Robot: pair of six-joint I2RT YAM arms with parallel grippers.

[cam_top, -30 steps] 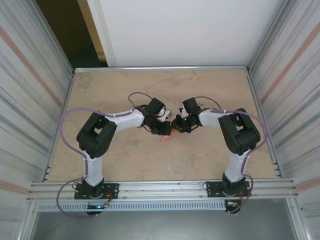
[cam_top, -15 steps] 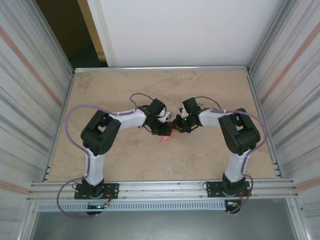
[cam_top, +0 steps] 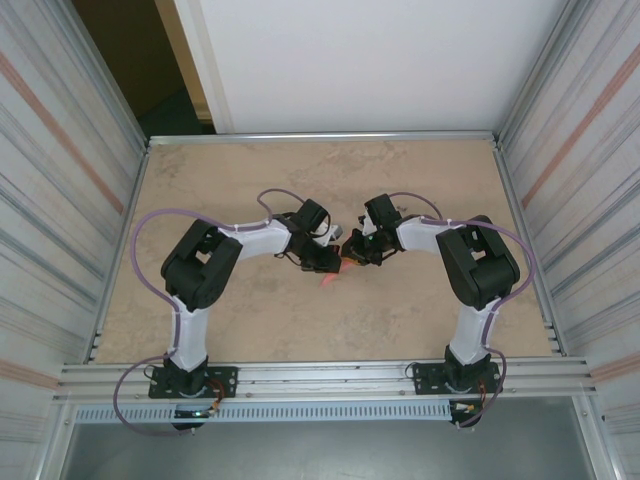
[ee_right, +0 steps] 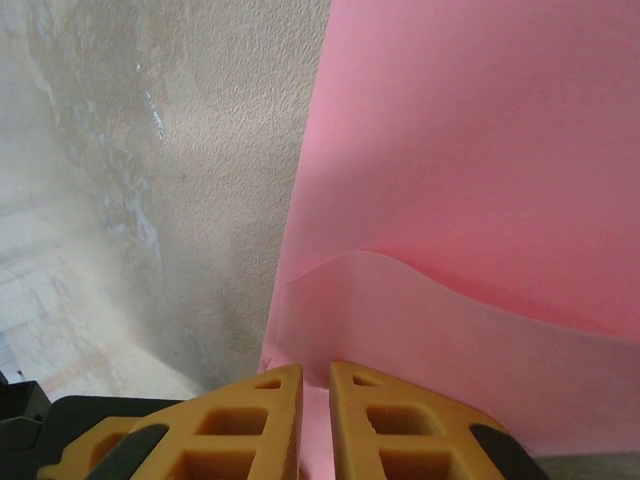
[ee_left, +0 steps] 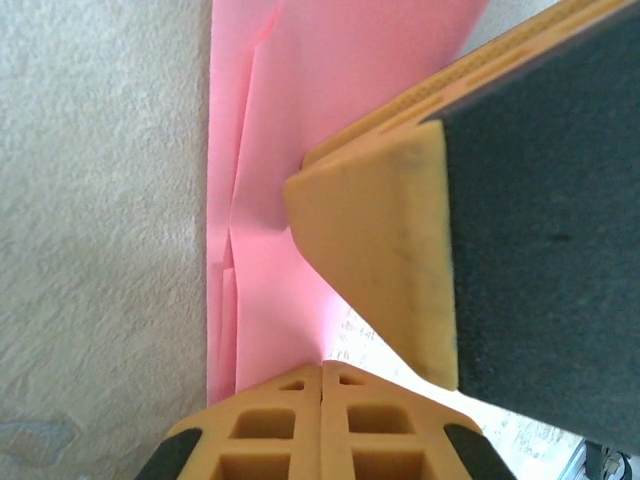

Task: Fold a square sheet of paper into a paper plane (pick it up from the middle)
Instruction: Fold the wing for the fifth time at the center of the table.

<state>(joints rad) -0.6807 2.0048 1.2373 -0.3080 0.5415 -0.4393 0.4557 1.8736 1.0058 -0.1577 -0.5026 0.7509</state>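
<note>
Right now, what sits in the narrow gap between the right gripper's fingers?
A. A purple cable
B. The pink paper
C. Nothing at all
B: in the right wrist view the pink paper runs down into the narrow gap of the right gripper, which is closed on it.

My worktop (cam_top: 230, 180) is a beige, marbled slab with a thin metal rim. A corrugated metal left wall (cam_top: 60, 180) and right wall (cam_top: 590, 150) flank it. Beyond the far edge stands a plain white panel (cam_top: 370, 60), with a dark doorway (cam_top: 130, 60) to its left. An aluminium rail (cam_top: 330, 375) runs along the near edge. The light is soft and even.
</note>
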